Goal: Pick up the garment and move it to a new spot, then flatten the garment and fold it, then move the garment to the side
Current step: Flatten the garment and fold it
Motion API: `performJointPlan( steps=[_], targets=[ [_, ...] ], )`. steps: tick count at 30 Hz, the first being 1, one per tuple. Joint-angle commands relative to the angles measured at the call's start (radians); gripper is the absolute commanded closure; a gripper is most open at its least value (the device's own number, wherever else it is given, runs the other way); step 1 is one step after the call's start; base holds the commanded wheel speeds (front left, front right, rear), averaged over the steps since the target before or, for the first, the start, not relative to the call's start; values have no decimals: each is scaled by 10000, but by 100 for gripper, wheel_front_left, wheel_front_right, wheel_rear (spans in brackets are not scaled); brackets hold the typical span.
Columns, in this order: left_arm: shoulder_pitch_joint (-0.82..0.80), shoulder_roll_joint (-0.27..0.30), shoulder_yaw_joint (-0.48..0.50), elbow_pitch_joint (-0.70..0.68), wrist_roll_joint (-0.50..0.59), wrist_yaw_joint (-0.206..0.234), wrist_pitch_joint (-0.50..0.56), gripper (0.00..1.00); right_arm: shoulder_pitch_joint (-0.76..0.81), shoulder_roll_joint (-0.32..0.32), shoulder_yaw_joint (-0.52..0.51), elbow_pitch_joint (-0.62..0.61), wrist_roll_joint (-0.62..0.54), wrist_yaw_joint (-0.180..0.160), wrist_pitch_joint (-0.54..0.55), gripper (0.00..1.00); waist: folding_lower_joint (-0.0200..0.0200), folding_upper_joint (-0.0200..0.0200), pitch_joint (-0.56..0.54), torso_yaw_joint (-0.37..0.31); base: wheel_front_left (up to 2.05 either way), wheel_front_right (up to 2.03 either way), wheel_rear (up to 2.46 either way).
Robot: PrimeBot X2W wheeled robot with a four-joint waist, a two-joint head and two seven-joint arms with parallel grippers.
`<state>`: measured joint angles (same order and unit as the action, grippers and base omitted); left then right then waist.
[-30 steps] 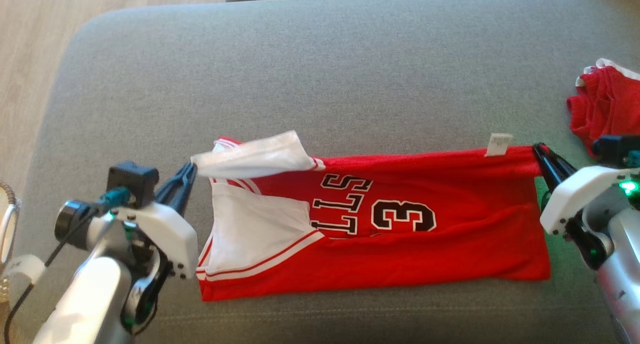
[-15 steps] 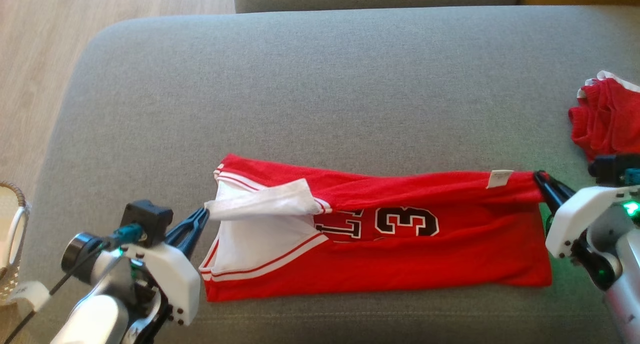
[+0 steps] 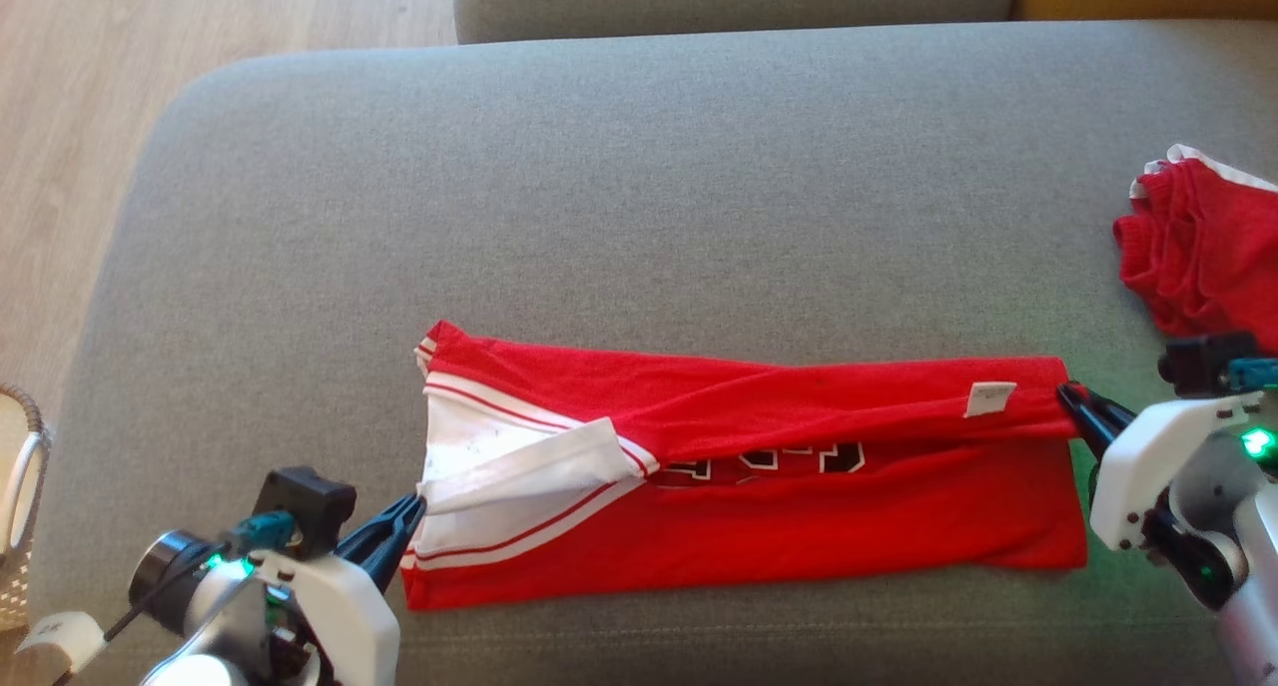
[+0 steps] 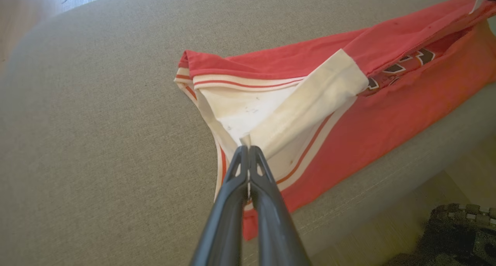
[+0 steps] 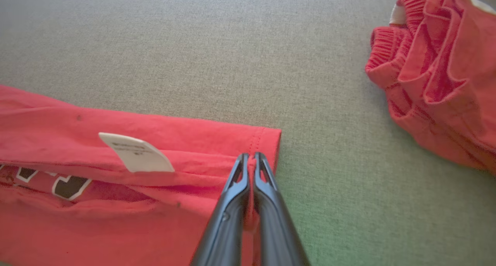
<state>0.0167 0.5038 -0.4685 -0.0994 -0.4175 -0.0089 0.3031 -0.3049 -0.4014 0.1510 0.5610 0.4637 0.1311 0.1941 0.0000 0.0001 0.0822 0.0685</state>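
Bright warm daylight, soft shadows, green tint on cushion (image 5: pixel 348 219), wrist views slightly soft, corners perhaps blurred

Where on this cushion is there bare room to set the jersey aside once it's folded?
The cushion is bare across its whole far half, beyond the jersey, and left of it toward the rounded edge. Crowded: the right, where the right gripper and a bunched red garment sit; the near strip is narrow.

You had the left gripper (image 3: pixel 412 513) near the front edge of the cushion (image 3: pixel 639 217) and the right gripper (image 3: pixel 1067 395) farther back, both pinched tight on the garment (image 3: pixel 799 546).
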Motion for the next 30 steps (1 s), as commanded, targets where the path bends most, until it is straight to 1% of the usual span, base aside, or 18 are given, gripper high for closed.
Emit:
performJointPlan(
  steps=[1,5,6,7,8,9,10,11,12,16,17,18,20,21,25,27,30],
  targets=[
    [-395,346,474,-398,-116,27,-10,100,23,-349,-10,-383,-94,-4,10,100,0,-1,-29,-3,0,0,0],
    [-202,409,504,-461,-227,77,28,100,187,-304,-157,-506,-155,-4,242,100,0,-1,-115,-21,0,0,0],
    [-149,411,474,-482,-271,58,62,100,224,-282,-169,-554,-156,-4,318,82,0,-1,-129,-25,0,0,0],
    [-104,416,439,-502,-314,33,103,100,254,-268,-227,-601,-178,-4,349,9,0,-1,-135,-28,0,0,0],
    [-70,426,401,-514,-353,5,158,100,275,-243,-328,-629,-208,-4,375,0,0,-1,-147,-27,0,0,0],
    [-48,441,380,-511,-379,3,226,98,289,-231,-414,-664,-279,-4,390,0,0,-1,-163,-23,0,0,0],
    [-36,463,367,-513,-376,15,273,56,299,-209,-545,-677,-343,-4,415,0,0,-1,-181,-20,0,0,0],
    [-32,477,363,-526,-367,30,287,23,306,-188,-689,-683,-423,-4,459,0,0,-1,-193,-18,0,0,0],
    [-26,478,374,-536,-363,62,282,0,302,-165,-835,-718,-518,-4,484,0,0,-1,-205,-13,0,0,0],
    [-27,532,470,-566,-342,185,235,0,208,62,-1682,-991,-925,-4,508,0,0,-1,-251,-10,0,0,0],
    [-27,532,470,-566,-342,185,235,0,208,62,-1682,-991,-925,-4,508,0,0,-1,-251,-10,0,0,0],
    [-106,576,603,-595,-227,317,73,0,149,215,-2091,-1239,-1225,-4,427,0,0,-1,-279,-12,0,0,0],
    [-205,478,834,-616,-201,548,-223,0,88,417,-2384,-1606,-1491,-4,187,0,0,-1,-321,-19,0,0,0],
    [-205,478,834,-616,-201,548,-223,0,88,417,-2384,-1606,-1491,-4,187,0,0,-1,-321,-19,0,0,0],
    [-415,32,1451,-649,-168,1209,-1222,0,59,1124,-2814,-2663,-1685,-4,-733,0,0,-1,-484,-36,0,0,0],
    [-474,-303,1783,-634,-206,1567,-1868,0,133,1467,-2864,-3283,-1637,-4,-1306,0,0,-1,-592,-49,0,0,0],
    [-491,-899,2226,-572,-368,1983,-2962,0,391,1924,-2895,-4080,-1674,-4,-2071,0,0,-1,-781,-78,0,0,0]
  ],
)
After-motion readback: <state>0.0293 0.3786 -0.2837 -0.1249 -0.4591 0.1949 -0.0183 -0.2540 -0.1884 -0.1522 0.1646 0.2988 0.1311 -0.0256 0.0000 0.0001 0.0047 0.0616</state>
